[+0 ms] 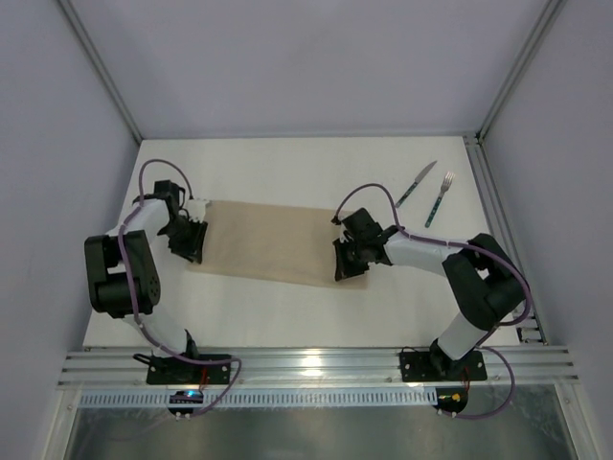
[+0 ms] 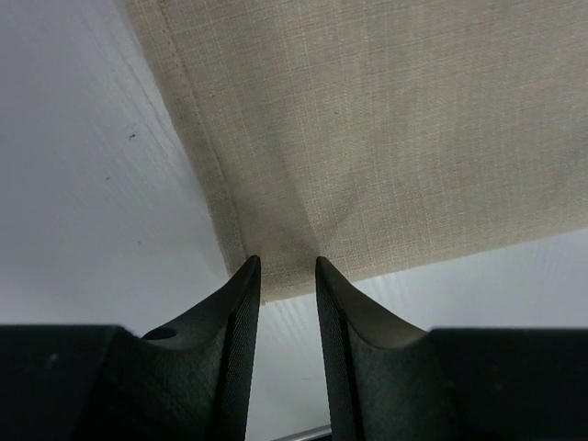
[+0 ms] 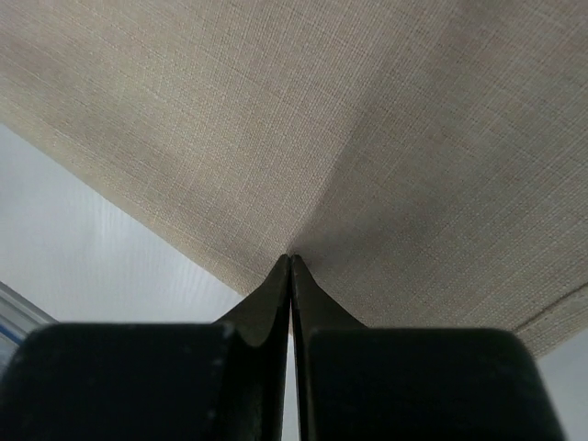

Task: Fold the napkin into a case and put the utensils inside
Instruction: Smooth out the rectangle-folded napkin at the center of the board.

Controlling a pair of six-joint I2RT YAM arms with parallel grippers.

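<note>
- Left arm (image 1: 124, 268): elbow folded out to the left, forearm running away from the base, wrist bent back inward.
- Left end effector (image 1: 187, 240): pointing down, fingers (image 2: 241, 312) apart with a narrow gap between the tips.
- Right arm (image 1: 479, 278): elbow out to the right, white forearm reaching left towards the middle.
- Right end effector (image 1: 351, 261): pointing down, fingers (image 3: 272, 294) pressed tight together, with the tips at the napkin.
- The two end effectors sit well apart, at about the same distance from the bases.
</note>
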